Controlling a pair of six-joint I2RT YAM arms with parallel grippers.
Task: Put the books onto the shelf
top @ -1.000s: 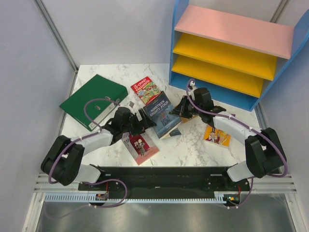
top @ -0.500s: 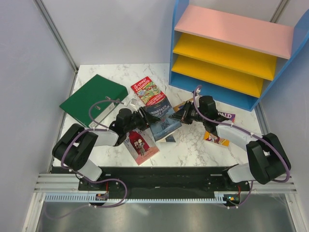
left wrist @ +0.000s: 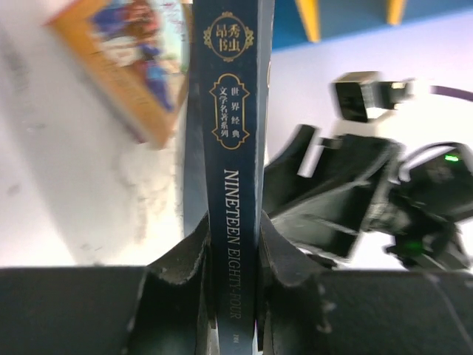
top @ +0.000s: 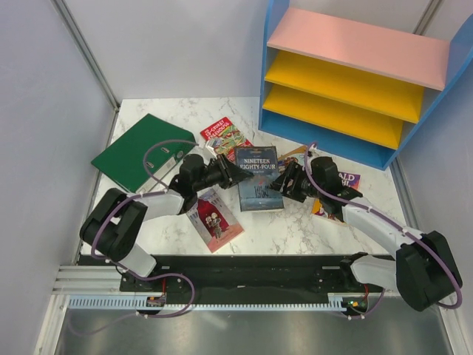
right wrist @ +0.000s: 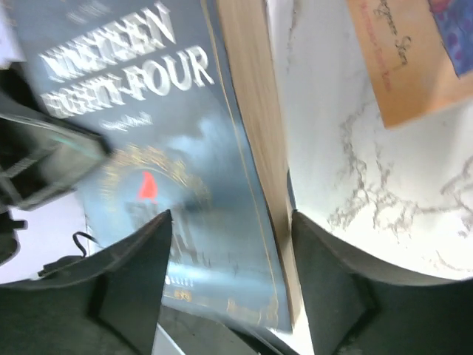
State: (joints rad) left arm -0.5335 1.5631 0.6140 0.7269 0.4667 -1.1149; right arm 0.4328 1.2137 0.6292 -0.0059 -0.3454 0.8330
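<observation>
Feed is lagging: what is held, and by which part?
Left gripper grips Nineteen Eighty-Four by its spine; right gripper is open astride its page edge.

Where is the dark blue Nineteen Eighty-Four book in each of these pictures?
Top external: Nineteen Eighty-Four book, centre, cover showing.
Left wrist: the book, spine-on, centre.
Right wrist: the book, cover filling the left.
Shared landmark: white marble table.

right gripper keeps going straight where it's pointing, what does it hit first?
The Nineteen Eighty-Four book: its page edge sits between the right gripper's open fingers. Behind it, likely the left gripper holding the spine.
</observation>
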